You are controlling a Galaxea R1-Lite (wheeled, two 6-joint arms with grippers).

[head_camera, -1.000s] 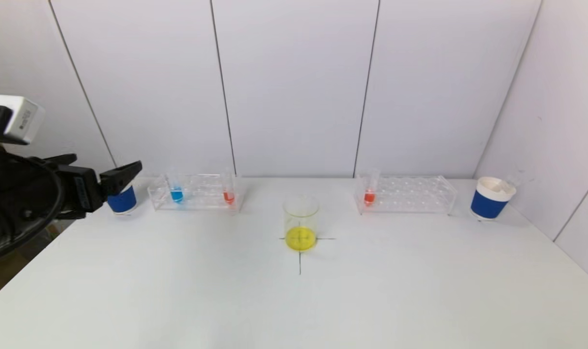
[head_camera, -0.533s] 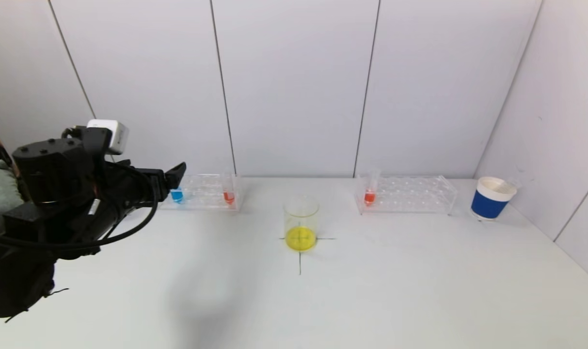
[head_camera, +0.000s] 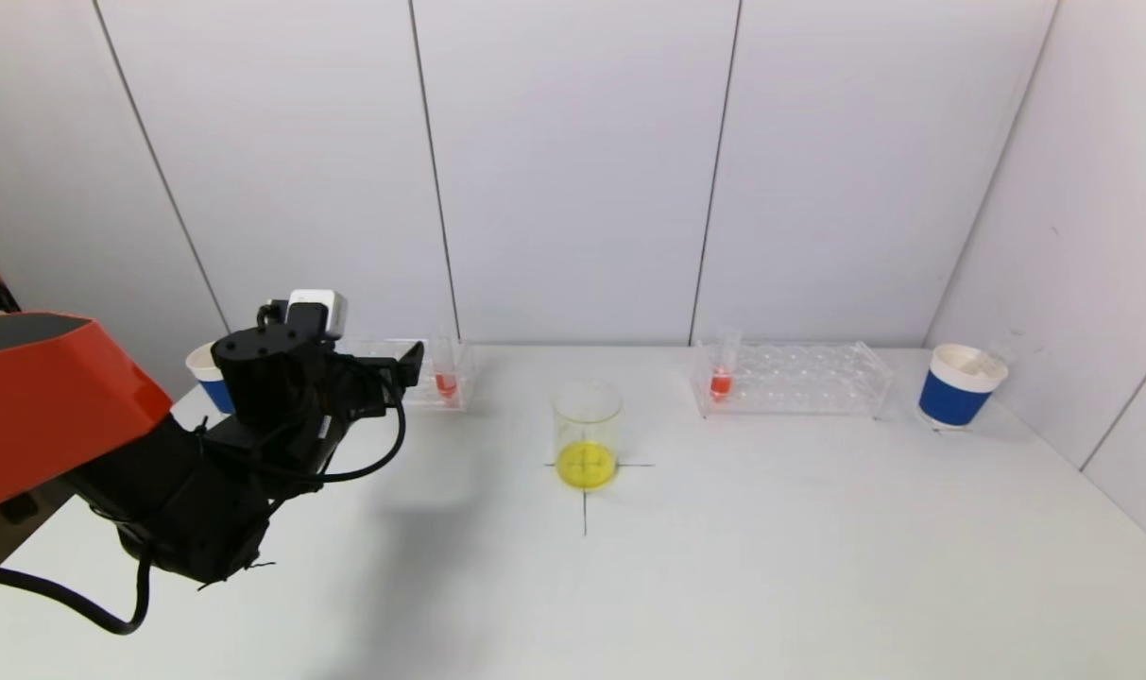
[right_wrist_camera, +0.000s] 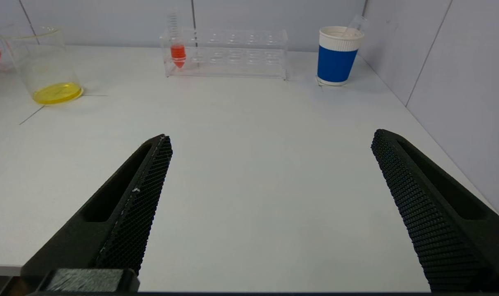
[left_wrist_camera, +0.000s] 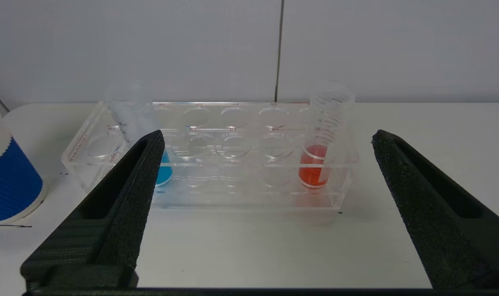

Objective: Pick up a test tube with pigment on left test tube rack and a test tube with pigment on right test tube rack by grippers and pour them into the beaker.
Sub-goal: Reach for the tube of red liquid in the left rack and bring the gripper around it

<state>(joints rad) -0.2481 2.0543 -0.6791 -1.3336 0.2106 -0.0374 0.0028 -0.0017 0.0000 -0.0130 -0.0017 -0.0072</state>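
The left test tube rack (left_wrist_camera: 233,193) is clear acrylic and holds a blue-pigment tube (left_wrist_camera: 165,172) and a red-pigment tube (left_wrist_camera: 314,164). My left gripper (left_wrist_camera: 266,135) hovers open just in front of it, nothing between its fingers. In the head view the left gripper (head_camera: 404,364) covers most of that rack; only the red tube (head_camera: 446,382) shows. The right rack (head_camera: 818,378) holds one red tube (head_camera: 720,382). The beaker (head_camera: 587,434), with yellow liquid, stands mid-table. My right gripper (right_wrist_camera: 270,137) is open, raised near the table's front edge, far from the right rack (right_wrist_camera: 241,53).
A blue paper cup (head_camera: 212,382) stands left of the left rack, and another blue cup (head_camera: 955,387) with an empty tube in it stands right of the right rack. Walls close in behind and on the right. A black cross marks the beaker's spot.
My left arm has swung in from the far left towards the left rack, now covering the blue tube in the head view. Its jaws stayed open.
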